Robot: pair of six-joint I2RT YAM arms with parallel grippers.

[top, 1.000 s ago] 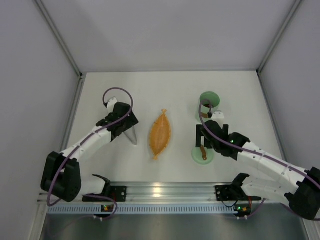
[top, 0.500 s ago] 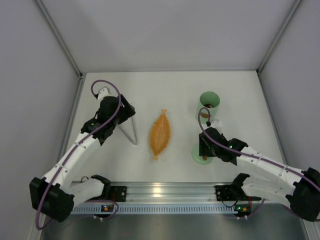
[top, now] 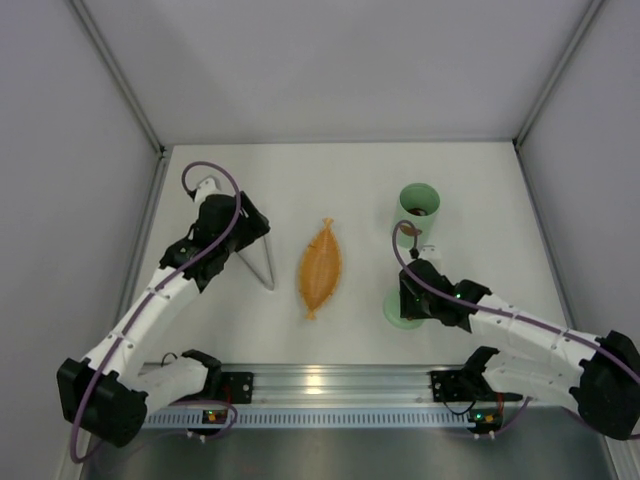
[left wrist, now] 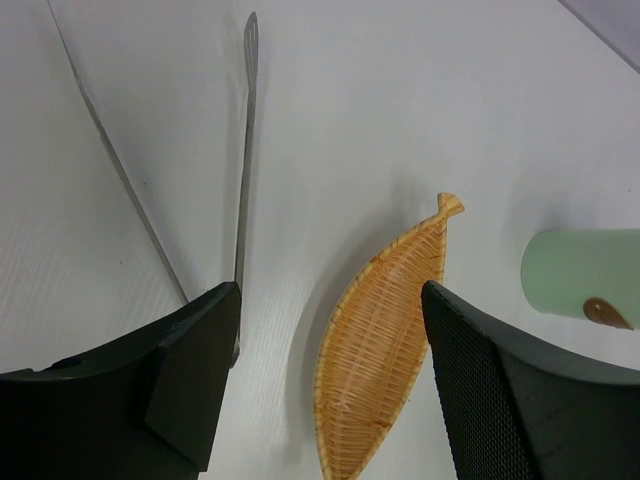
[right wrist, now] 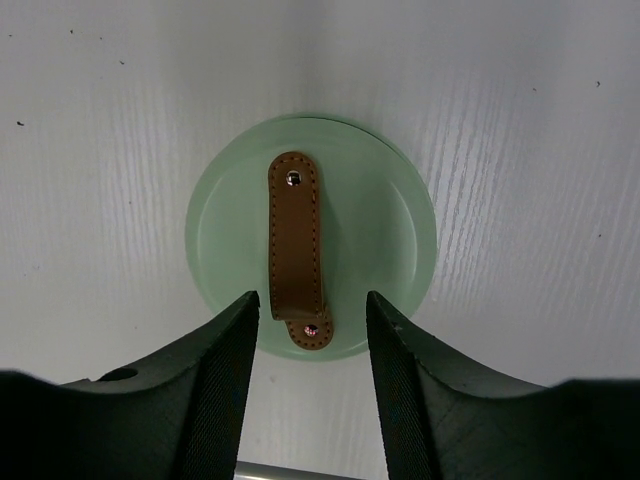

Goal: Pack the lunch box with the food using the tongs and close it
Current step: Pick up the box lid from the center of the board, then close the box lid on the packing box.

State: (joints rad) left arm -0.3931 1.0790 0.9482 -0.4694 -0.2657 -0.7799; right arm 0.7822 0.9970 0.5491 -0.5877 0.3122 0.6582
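Observation:
The lunch box (top: 419, 203) stands upright and uncovered at the back right, with a dark bit of food (top: 421, 211) showing inside; it also appears at the right edge of the left wrist view (left wrist: 575, 272). The tongs (top: 264, 263) (left wrist: 243, 170) lie loose on the table, left of the orange tray. My left gripper (top: 243, 232) (left wrist: 328, 300) hovers open and empty above them. My right gripper (top: 409, 299) (right wrist: 311, 300) sits low over the flat green lid (right wrist: 375, 230). Its jaws stand apart on either side of the near end of the brown strap handle (right wrist: 296, 235), not touching it.
The orange woven leaf-shaped tray (top: 320, 268) (left wrist: 385, 340) lies in the middle of the table with nothing on it. White walls close the table on three sides. The metal rail (top: 330, 382) with the arm bases runs along the near edge.
The left arm has lifted away from the tongs. The right gripper has slid toward the near side of the lid and its jaws have narrowed round the strap.

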